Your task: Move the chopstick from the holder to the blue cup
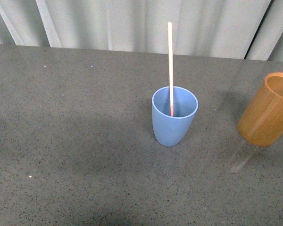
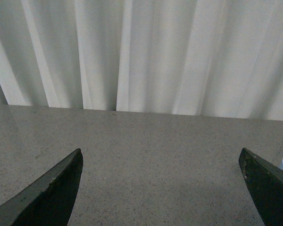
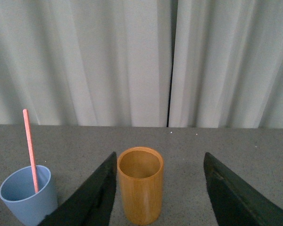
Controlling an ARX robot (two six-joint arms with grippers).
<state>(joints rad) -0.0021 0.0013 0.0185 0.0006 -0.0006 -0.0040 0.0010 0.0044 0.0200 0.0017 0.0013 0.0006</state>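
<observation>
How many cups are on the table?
2. The blue cup stands mid-table with the chopstick in it; the orange cup is at the right edge.

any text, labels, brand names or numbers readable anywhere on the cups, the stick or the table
None can be read in any of the three views.
The blue cup is plain, with no print or label.
The holder shows only wood-like grain, no markings.
The chopstick is bare.
The table has only speckles, and the curtain behind is blank.
</observation>
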